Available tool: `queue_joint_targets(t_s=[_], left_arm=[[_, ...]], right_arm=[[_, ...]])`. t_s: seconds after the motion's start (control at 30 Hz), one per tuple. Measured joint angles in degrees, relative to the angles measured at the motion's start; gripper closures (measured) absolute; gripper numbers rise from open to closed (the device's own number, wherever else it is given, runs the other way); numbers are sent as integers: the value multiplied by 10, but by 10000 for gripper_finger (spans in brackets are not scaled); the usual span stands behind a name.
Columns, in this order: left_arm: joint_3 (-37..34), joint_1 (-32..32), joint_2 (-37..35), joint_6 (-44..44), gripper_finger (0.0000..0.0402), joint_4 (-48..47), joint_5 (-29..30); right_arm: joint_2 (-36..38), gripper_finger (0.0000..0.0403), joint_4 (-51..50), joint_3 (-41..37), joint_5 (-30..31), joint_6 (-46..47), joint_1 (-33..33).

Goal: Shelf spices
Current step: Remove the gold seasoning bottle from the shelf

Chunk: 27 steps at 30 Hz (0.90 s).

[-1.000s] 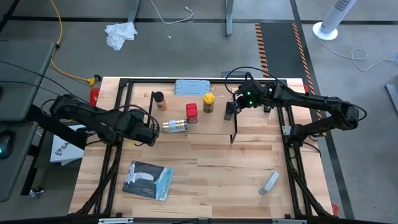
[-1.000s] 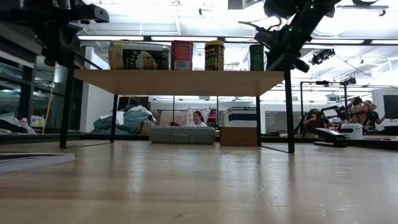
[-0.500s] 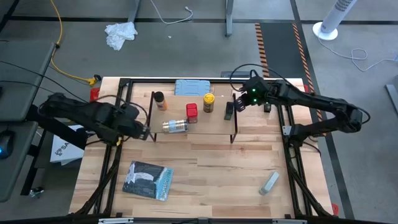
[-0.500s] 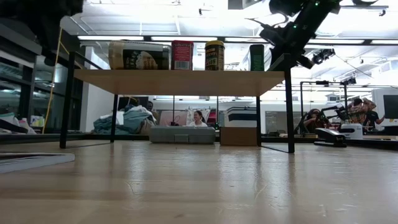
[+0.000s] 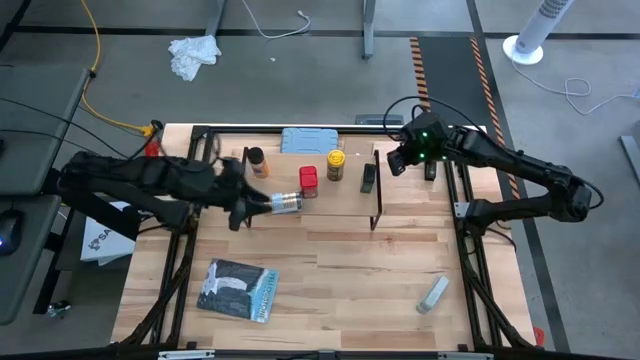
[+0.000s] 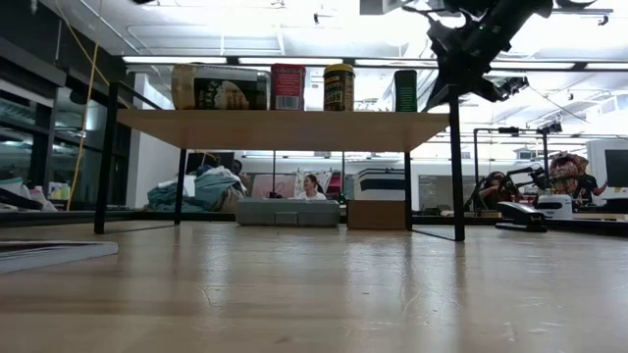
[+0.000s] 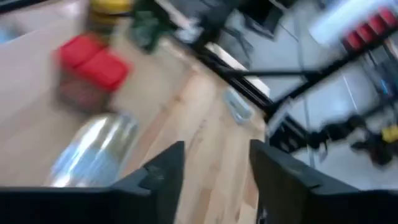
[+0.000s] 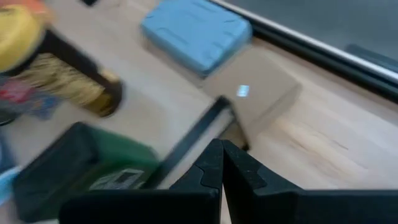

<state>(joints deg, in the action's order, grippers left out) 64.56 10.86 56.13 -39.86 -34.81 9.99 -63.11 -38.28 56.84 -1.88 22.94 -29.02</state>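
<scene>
The shelf (image 5: 345,205) stands at the table's far middle. On its plank stand the amber jar (image 5: 258,160), the red tin (image 5: 308,181), the yellow jar (image 5: 335,165) and the black tin (image 5: 368,177). The tan cylinder (image 5: 284,203) lies on its side near the plank's left front. My left gripper (image 7: 216,149) is open at the cylinder's left end. The cylinder (image 7: 93,152) lies beside one finger, not between the two; I cannot tell whether they touch. My right gripper (image 8: 222,149) is shut and hangs in the air just right of the black tin (image 8: 81,168).
A blue-grey case (image 5: 312,140) and a cardboard cube (image 8: 252,102) lie behind the shelf. A printed booklet (image 5: 238,290) lies near the front left and a small grey bar (image 5: 433,293) near the front right. Black frame rails (image 5: 465,215) run along the table's sides.
My right gripper has drawn away from the black tin, up and toward the table's right far corner; the tin stays upright on the shelf. My left gripper drew back toward the left edge, then came back toward the lying cylinder, and its arm has risen out of the low view.
</scene>
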Motion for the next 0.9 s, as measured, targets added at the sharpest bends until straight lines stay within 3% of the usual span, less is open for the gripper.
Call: queue_joint_targets(t_s=[0.2, 0.3, 0.43, 0.6, 0.8, 0.9], left_arm=[[86, -65, 86, 177, 127, -82, -126], [156, -87, 130, 277, 96, -163, -117], [232, -97, 189, 389, 73, -297, -49], [240, -91, 247, 384, 58, -381, -36], [232, -77, 290, 325, 55, -389, -29], [232, -73, 298, 314, 55, -390, 5]], right_arm=[[0, 403, 3, 0, -56, 0, 0], [0, 403, 4, 0, -58, 0, 0], [0, 403, 3, 0, -58, 0, 0], [0, 403, 3, 0, -58, -4, 0], [0, 403, 3, 0, -58, -25, 0], [0, 403, 3, 0, -58, -35, 0]])
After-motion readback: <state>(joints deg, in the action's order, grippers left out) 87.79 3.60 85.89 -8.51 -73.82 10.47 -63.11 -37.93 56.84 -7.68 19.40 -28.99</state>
